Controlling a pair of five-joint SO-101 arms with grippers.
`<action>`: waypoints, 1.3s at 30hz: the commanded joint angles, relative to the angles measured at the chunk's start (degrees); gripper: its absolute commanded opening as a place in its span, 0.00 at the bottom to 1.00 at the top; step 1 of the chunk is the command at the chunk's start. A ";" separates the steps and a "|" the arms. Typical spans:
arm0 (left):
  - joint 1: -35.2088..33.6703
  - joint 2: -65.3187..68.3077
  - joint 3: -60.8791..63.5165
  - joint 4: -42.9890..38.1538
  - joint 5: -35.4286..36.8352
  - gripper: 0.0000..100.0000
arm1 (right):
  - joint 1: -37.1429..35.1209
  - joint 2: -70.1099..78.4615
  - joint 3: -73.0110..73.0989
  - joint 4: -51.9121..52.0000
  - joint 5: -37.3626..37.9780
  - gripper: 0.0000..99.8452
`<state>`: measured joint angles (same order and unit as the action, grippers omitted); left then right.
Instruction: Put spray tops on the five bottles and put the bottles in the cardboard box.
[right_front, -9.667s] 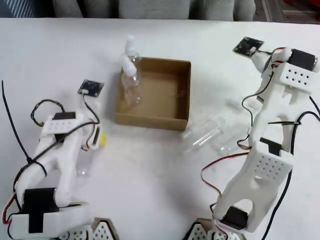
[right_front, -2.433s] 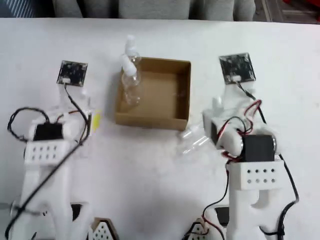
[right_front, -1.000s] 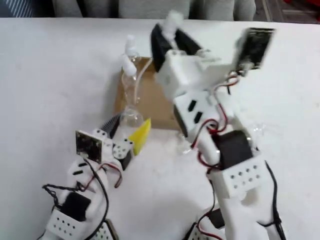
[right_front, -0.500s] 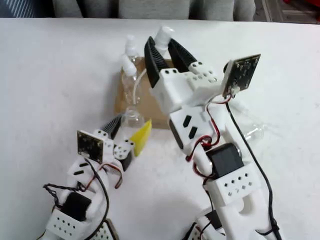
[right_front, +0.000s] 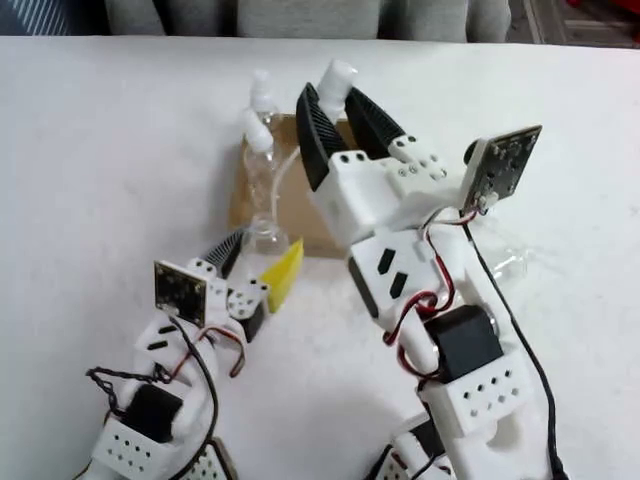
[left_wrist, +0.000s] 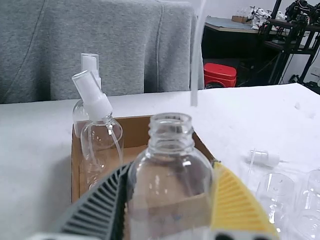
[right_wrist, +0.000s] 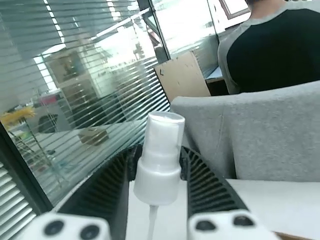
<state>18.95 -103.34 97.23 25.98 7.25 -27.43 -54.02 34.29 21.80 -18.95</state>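
Blinds (right_wrist: 75, 75) back right pincer's (right_wrist: 159, 161) spray top (right_wrist: 161, 145); left pincer (left_wrist: 171, 172) clasps bottle (left_wrist: 171, 137).

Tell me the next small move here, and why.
Probably the right gripper should shift the spray top until its dip tube hangs over the open bottle. The left gripper holds that bottle upright, uncapped, by the cardboard box, and in the left wrist view the tube's end hangs just beside the neck.

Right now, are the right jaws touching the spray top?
Touching. The right wrist view shows the right gripper with both jaws pressed against the spray top.
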 joint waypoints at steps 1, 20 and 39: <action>0.40 -1.27 -0.26 0.00 -4.40 0.03 | -0.31 -1.27 -0.44 1.45 0.62 0.02; 0.48 -1.27 -0.26 1.05 -5.27 0.03 | -4.44 -2.68 -0.44 6.02 0.35 0.02; 0.48 -1.27 -0.26 1.14 -5.27 0.03 | -3.47 -2.86 2.81 -2.86 4.22 0.02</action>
<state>18.95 -103.34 97.23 25.98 2.68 -31.47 -56.31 36.40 21.80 -15.60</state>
